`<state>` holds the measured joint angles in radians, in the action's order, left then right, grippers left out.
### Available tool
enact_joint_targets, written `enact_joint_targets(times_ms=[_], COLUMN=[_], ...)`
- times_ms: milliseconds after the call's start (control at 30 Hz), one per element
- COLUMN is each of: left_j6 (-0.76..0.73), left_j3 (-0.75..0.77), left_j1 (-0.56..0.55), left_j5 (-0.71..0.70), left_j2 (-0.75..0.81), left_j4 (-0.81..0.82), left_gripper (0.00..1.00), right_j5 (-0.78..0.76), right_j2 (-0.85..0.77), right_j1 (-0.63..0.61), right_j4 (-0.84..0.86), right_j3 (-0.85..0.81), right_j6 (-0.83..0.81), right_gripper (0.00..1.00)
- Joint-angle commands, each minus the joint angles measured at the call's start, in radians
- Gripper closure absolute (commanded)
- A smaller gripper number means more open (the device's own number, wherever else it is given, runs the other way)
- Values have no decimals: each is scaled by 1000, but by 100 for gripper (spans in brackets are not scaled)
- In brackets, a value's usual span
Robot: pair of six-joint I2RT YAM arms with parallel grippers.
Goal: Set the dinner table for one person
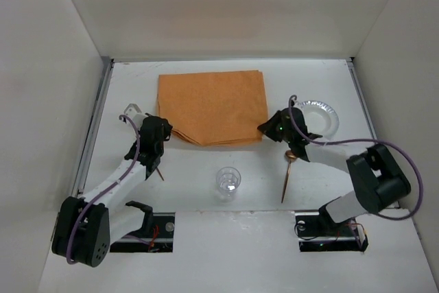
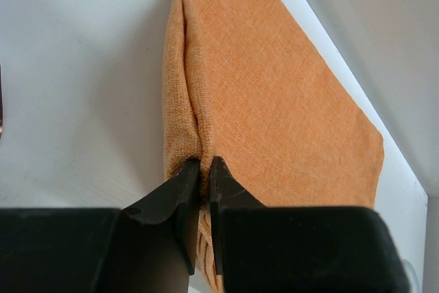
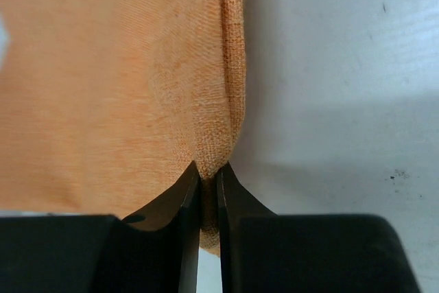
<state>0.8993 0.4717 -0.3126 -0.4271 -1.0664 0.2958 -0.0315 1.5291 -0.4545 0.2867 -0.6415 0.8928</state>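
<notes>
Observed condition: the dinner table is the broad white top that fills the floor of the enclosure, with a thin metal rail along its left edge and another along its right. Both arm bases are bolted at its near edge.

An orange cloth mat lies folded in layers on the far middle of the table, flat over most of its area. Its near edge is slightly uneven.

Left gripper: jaws pressed together on the near left corner of the mat. The left wrist view shows a ridge of folded fabric pinched between the two black fingertips.

Right gripper: jaws drawn almost together on the near right corner of the mat. The right wrist view shows a fold of its edge nipped between the tips.

Other items on the table:
- A clear glass stands upright, near the middle, well apart from the mat's near edge.
- A plate with a pale, shiny rim lies to the right of the mat, partly behind the right arm.
- A spoon lies nearer than the plate, its rounded head toward the far side and its handle toward the near edge.
- A thin brown utensil lies beside the left arm. Its kind cannot be told.
</notes>
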Motion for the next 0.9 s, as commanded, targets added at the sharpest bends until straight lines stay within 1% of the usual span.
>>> enact_joint_targets(times_ms=[0, 100, 167, 233, 333, 400, 467, 533, 567, 633, 733, 800, 867], left_j6=[9, 9, 12, 15, 16, 23, 29, 36, 36, 38, 24, 1, -39], left_j3=[-8, -13, -25, -38, -65, -87, -102, -114, -120, -133, -134, -117, -101], left_j1=[11, 11, 13, 13, 13, 5, 0, -3, -4, -6, 2, 5, -1], left_j5=[14, 24, 24, 21, 13, 10, 10, 1, -5, -30, -64, -76, -100], left_j2=[-16, -33, -35, -21, 11, 28, 40, 63, 78, 115, 163, 197, 230], left_j4=[62, 62, 60, 45, 20, -1, -36, -81, -102, -132, -159, -182, -190], left_gripper=[96, 96, 96, 96, 96, 96, 96, 93, 91, 85, 82, 74, 67], right_j5=[-82, -182, -209, -209, -191, -156, -139, -151, -162, -189, -252, -274, -300], right_j2=[-206, -328, -359, -360, -310, -270, -232, -225, -239, -289, -365, -380, -370], right_j1=[24, 18, 12, 12, 41, 53, 52, 47, 43, 26, 6, -12, -29], right_j4=[48, -55, -113, -139, -149, -143, -147, -150, -155, -185, -240, -283, -303], right_j3=[-29, -63, -66, -29, 37, 77, 88, 103, 109, 111, 83, 51, 36], right_j6=[-46, -109, -124, -111, -94, -86, -89, -89, -91, -94, -139, -170, -184], right_gripper=[93, 93, 93, 93, 93, 90, 80, 64, 56, 45, 34, 30, 29])
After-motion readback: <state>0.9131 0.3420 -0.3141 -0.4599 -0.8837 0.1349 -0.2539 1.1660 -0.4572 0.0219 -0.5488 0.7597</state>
